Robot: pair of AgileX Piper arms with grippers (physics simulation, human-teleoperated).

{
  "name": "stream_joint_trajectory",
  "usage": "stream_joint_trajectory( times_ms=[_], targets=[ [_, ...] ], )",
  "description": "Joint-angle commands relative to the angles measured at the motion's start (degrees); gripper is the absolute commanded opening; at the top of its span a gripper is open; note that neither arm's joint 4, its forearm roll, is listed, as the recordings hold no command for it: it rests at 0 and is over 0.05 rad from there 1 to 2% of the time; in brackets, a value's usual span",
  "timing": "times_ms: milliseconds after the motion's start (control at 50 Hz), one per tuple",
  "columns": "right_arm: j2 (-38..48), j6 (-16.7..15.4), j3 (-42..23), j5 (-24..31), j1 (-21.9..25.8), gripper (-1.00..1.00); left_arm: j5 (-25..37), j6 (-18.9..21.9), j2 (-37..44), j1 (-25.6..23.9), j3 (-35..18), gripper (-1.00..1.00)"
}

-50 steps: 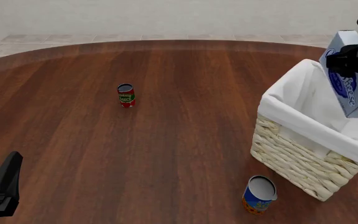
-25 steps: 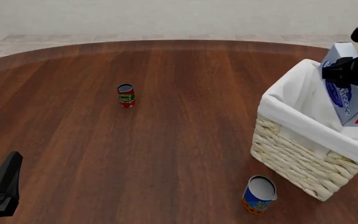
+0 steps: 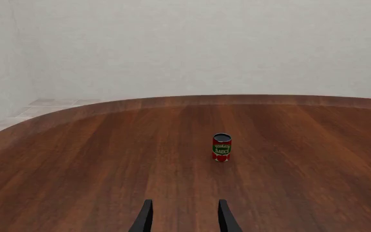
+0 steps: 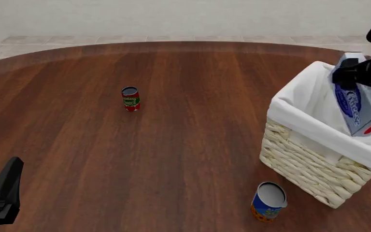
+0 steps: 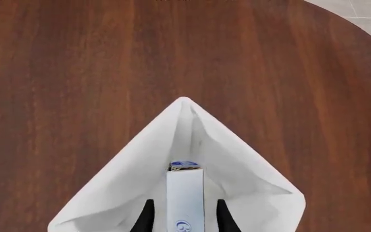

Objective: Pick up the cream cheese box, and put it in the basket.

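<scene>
Now one cream cheese box [image 4: 361, 104], one basket [image 4: 314, 164], two cans; right claw [image 5: 184, 218] just released the box.

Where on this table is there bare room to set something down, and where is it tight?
Bare wood runs between the tomato sauce can and the basket, and across the near left up to the left gripper. It is tight near the right: the blue-and-orange can stands beside the basket, where the right gripper has just released the cream cheese box.
</scene>
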Motion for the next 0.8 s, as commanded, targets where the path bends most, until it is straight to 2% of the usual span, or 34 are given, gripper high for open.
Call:
stream_joint_trajectory(
  times_ms=[20,480,800],
  targets=[
    [0.12,-0.33,-0.31,-0.29,-0.19,1.00,0.00,0.01,0.00,-0.01,0.00,1.00],
    [-1.19,-0.89,0.34,0.20,0.80,1.00,0.00,0.01,0.00,0.00,0.00,1.00],
    [-9.57,-1.93,-6.67,6.45,3.25,1.00,0.00,0.01,0.00,-0.01,0.00,1.00]
  ],
)
